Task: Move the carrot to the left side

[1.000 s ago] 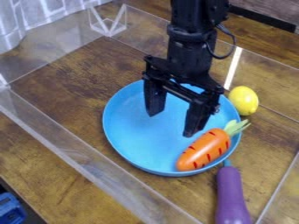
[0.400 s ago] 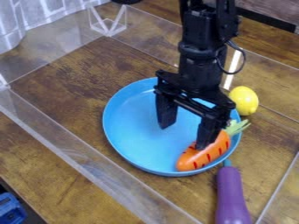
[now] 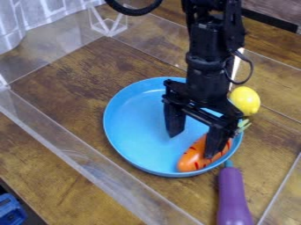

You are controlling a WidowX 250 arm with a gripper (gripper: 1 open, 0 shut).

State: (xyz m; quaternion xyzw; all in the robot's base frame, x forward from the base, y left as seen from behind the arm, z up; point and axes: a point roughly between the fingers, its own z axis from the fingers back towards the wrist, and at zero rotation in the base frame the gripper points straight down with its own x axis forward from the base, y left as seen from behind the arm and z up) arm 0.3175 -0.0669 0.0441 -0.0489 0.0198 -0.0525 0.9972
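Note:
The orange toy carrot (image 3: 195,159) lies on the right inner slope of the blue plate (image 3: 132,123), its green top (image 3: 241,125) pointing up-right toward the lemon. My black gripper (image 3: 196,137) points straight down over the carrot's middle and is open. One finger (image 3: 174,119) stands left of the carrot, the other finger (image 3: 219,141) crosses in front of the carrot's upper half and hides part of it. Nothing is gripped between the fingers.
A yellow lemon (image 3: 245,99) sits just beyond the plate's right rim. A purple eggplant (image 3: 231,195) lies on the wooden table at the lower right. Clear plastic walls (image 3: 70,145) border the table on the left and front.
The gripper has moved right and down, from over the plate's middle to straddling the carrot. It stayed open. The carrot, lemon and eggplant have not moved.

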